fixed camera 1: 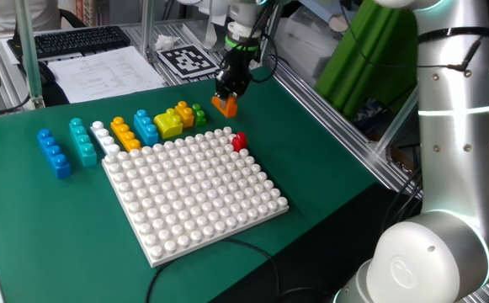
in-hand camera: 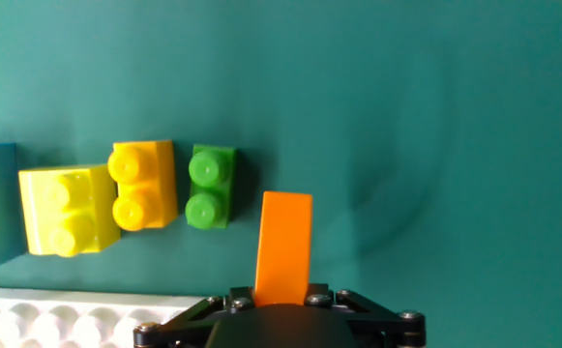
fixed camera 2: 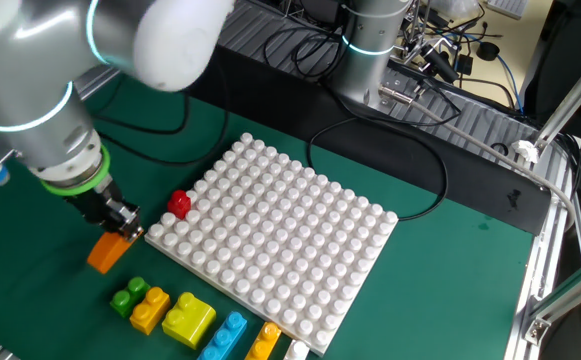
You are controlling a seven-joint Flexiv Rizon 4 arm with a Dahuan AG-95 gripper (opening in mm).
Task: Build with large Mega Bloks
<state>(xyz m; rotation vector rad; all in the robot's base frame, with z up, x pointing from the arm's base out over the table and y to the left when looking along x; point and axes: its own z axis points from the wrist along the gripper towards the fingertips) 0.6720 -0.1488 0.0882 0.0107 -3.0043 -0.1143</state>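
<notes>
My gripper (fixed camera 1: 227,94) is shut on an orange brick (fixed camera 1: 225,105) and holds it just above the green mat, beyond the far edge of the white baseplate (fixed camera 1: 195,189). The brick also shows in the other fixed view (fixed camera 2: 107,252) and in the hand view (in-hand camera: 284,247), sticking out from between the jaws. A row of bricks lies along the baseplate's far side: blue (fixed camera 1: 54,152), teal (fixed camera 1: 82,140), white (fixed camera 1: 103,137), orange (fixed camera 1: 125,133), blue (fixed camera 1: 146,128), yellow (fixed camera 1: 168,124), orange-yellow (fixed camera 1: 184,114) and green (fixed camera 1: 199,114). A red brick (fixed camera 1: 239,140) sits at the baseplate's far right corner.
A printed marker card (fixed camera 1: 188,60) and papers (fixed camera 1: 101,71) lie behind the mat. A black cable (fixed camera 2: 370,160) runs past the baseplate. The mat's right edge meets an aluminium frame rail (fixed camera 1: 337,126).
</notes>
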